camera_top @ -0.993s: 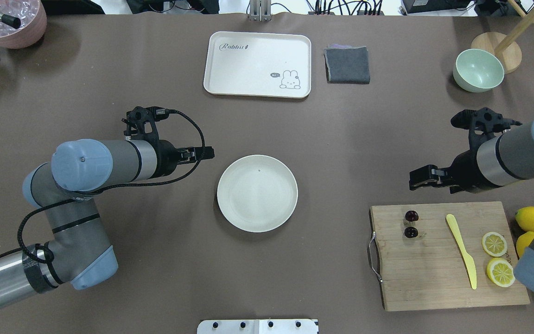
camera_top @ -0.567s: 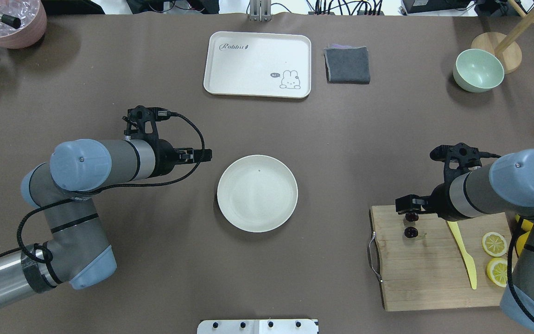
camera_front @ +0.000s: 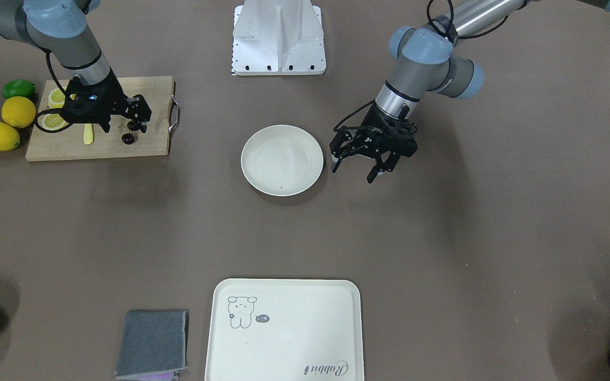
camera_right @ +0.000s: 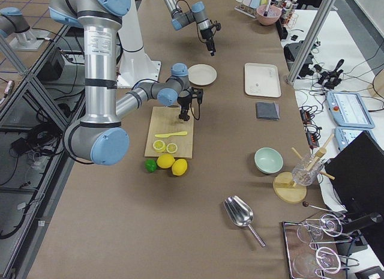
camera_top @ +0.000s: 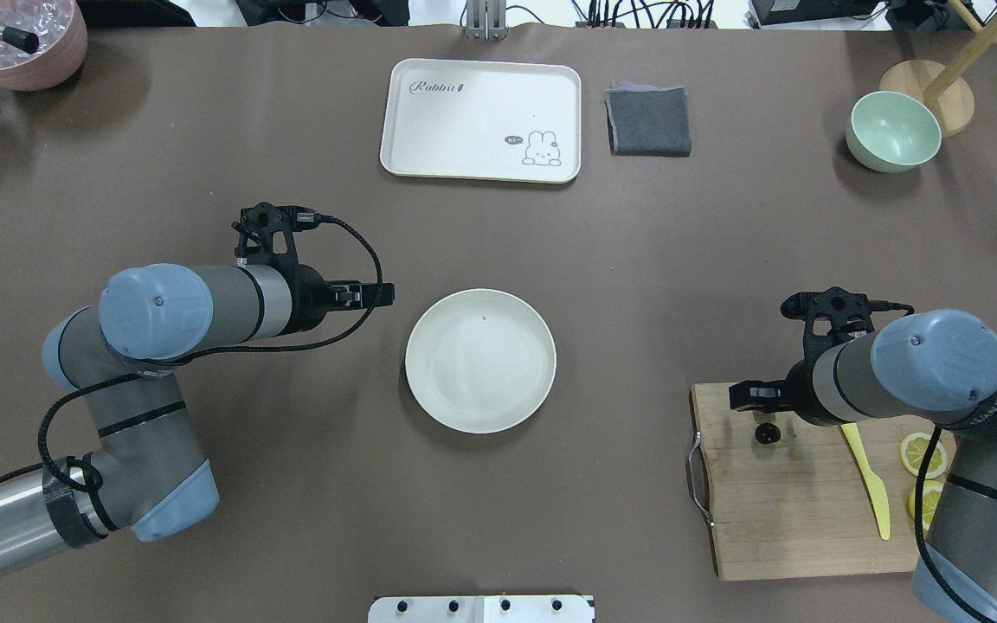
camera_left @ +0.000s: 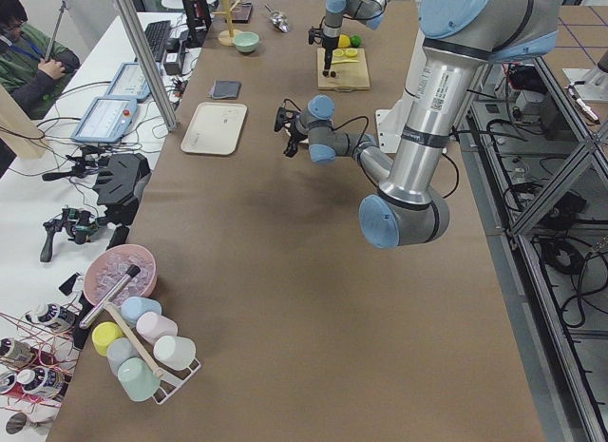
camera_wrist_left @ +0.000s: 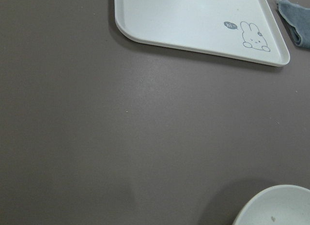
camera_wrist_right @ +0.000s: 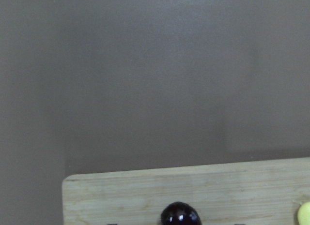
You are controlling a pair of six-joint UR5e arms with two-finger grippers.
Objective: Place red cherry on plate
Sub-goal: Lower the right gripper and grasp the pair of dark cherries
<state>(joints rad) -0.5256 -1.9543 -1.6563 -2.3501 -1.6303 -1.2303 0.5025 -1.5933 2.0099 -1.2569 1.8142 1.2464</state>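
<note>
Wooden board (camera_top: 801, 519) carries the red cherry (camera_top: 767, 433); right tool (camera_top: 758, 402) hangs open over it, gripping nothing. Left tool (camera_front: 353, 170), open and empty, hovers beside the plate (camera_top: 480, 361).

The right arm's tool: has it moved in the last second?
Yes. In the overhead view the right tool has come toward the robot, from the bare table beyond the cutting board's far edge to over the board, above the red cherry.

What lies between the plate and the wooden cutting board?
Nothing: the overhead view shows only bare brown table between the plate and the cutting board.
</note>
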